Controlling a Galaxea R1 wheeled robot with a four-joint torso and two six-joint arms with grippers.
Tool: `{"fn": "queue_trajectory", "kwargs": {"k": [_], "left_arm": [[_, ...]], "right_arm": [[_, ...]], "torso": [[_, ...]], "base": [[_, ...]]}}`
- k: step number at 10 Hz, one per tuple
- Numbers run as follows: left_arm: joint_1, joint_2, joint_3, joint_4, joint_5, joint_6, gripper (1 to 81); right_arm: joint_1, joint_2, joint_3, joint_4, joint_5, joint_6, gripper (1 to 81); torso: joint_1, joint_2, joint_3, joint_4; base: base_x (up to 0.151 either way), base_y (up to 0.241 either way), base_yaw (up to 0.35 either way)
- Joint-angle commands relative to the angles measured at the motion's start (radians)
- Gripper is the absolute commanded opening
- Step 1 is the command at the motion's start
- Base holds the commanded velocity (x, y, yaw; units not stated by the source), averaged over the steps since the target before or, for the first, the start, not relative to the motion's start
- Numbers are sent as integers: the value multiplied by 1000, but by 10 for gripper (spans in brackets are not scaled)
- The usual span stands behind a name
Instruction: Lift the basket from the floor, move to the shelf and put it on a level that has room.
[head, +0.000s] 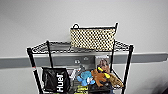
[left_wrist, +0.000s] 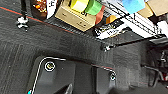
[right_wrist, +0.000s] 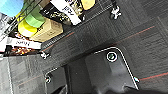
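Basket (head: 93, 38) sits on the shelf's (head: 128, 66) top level (head: 56, 47), toward three o'clock against the wall, and I can't tell either claw's state, so I'd back away slowly, arms low, clear of the posts.

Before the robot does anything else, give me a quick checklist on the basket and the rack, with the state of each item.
1. Basket on the rack's top tier: ok, it sits at the right side.
2. Basket upright: ok, rim level, loop handle up.
3. Basket fully on the tier: cannot tell, its far edge is hidden.
4. Room left on the top tier: ok, the left part is bare.
5. Lower tier undisturbed: ok, black bag and blue toy sit in place.
6. Tools free of the basket: ok.
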Motion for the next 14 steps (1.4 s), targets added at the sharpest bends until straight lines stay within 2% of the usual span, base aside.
{"fn": "queue_trajectory", "kwargs": {"k": [1,6,8,11,12,14], "left_arm": [[-58,61,-91,33,41,8,811],[-32,150,-200,91,51,8,811],[-15,208,-282,99,51,8,811],[11,273,-358,134,53,8,811],[19,291,-379,143,53,8,811],[39,377,-496,173,53,8,811]], "right_arm": [[38,94,-156,9,-54,-50,811],[-16,250,-412,8,-54,-104,811],[-39,326,-522,6,-51,-128,811],[-59,406,-666,6,-22,-147,811],[-71,420,-669,6,-10,-150,811],[-111,465,-686,5,97,-150,811]], "torso": [[0,0,0,0],[0,0,0,0],[0,0,0,0],[0,-1,0,0],[0,-1,0,0],[0,-1,0,0]], "base": [[0,0,0],[0,0,0],[0,0,0],[0,0,0],[0,0,0],[0,0,0]]}}
